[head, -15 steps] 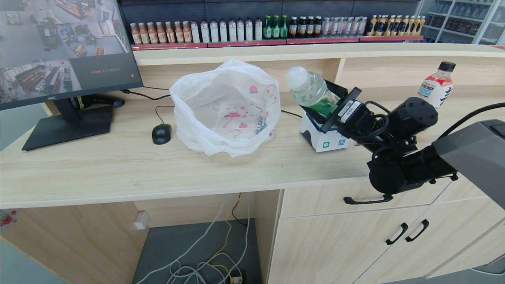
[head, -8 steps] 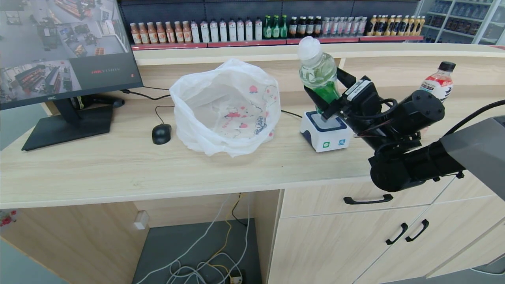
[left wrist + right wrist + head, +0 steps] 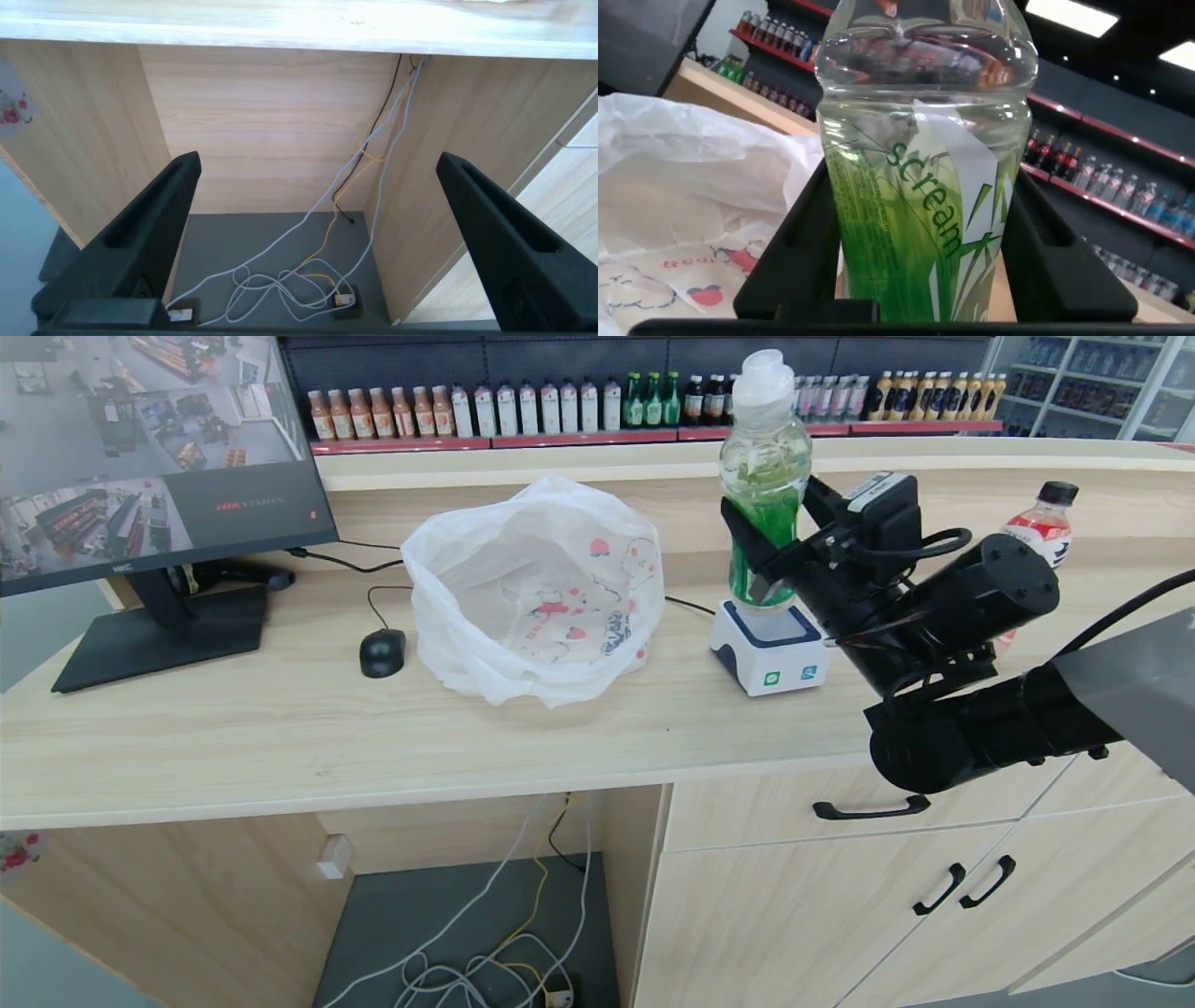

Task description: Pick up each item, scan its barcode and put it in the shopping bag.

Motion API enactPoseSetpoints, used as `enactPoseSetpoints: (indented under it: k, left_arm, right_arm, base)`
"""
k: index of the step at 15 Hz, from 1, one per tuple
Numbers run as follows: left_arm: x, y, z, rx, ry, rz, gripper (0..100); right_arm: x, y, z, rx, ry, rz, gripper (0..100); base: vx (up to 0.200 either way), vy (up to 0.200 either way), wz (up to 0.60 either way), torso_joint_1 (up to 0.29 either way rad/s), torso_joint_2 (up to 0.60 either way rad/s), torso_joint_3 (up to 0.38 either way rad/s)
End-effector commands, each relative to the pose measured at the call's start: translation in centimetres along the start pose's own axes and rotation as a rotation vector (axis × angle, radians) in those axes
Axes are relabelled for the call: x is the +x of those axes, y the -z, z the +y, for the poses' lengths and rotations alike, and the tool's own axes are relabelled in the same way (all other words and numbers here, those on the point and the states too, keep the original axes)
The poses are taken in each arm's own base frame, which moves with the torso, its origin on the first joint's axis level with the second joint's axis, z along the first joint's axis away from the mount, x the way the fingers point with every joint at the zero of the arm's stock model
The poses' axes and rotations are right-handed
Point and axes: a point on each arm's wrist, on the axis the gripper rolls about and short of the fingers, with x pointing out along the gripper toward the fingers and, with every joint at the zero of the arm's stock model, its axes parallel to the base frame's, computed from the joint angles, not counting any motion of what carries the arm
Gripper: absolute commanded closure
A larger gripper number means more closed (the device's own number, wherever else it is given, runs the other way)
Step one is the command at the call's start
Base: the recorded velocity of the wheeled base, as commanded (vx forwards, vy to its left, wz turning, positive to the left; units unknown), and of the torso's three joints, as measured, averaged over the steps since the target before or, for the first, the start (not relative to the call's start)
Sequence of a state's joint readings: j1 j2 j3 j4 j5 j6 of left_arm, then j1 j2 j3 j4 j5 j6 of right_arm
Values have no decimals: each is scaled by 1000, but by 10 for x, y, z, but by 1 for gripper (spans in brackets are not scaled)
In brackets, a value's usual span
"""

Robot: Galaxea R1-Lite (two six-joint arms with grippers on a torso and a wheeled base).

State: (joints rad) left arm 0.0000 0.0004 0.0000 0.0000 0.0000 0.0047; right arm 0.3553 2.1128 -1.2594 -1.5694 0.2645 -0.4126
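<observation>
My right gripper (image 3: 767, 545) is shut on a clear bottle with a green label and white cap (image 3: 766, 476), held upright just above the small white barcode scanner (image 3: 771, 655) on the counter. The right wrist view has the same bottle (image 3: 924, 187) close up between the black fingers (image 3: 794, 247). The white shopping bag (image 3: 537, 588) stands open to the left of the scanner and the bottle. A second bottle with a black cap and red-white label (image 3: 1034, 527) stands at the back right. My left gripper (image 3: 318, 243) is open in front of the counter, nothing between its fingers.
A monitor (image 3: 140, 457) on a black stand and a black mouse (image 3: 382, 651) sit on the counter's left. A raised ledge (image 3: 560, 462) runs behind the counter. Cables (image 3: 308, 271) lie on the floor under the counter, and drawers with black handles (image 3: 870, 810) are below right.
The right gripper has lifted the green-label bottle and turned it from tilted over the scanner to upright above it. The bag and the other bottle have not moved.
</observation>
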Motion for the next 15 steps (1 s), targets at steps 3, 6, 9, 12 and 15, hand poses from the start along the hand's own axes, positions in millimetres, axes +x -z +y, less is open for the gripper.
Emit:
enactPoseSetpoints:
  k: [3,6,9,12,15]
  left_arm:
    - [0,0,0,0,0,0,0]
    - [0,0,0,0,0,0,0]
    - [0,0,0,1,0,0,0]
    - [0,0,0,-2,0,0,0]
    - [0,0,0,0,0,0,0]
  right_arm:
    - [-2,-16,-16,122,165,27,100]
    - [-4,-18,-12,200,169,35,100]
    - [-6,-16,-10,304,252,63,100]
    - [-14,-21,-12,347,273,85,100]
    - [-17,-21,-12,350,275,95,100]
  base:
    - [0,0,0,0,0,0]
    - [0,0,0,0,0,0]
    - [0,0,0,0,0,0]
    - [0,0,0,0,0,0]
    - [0,0,0,0,0,0]
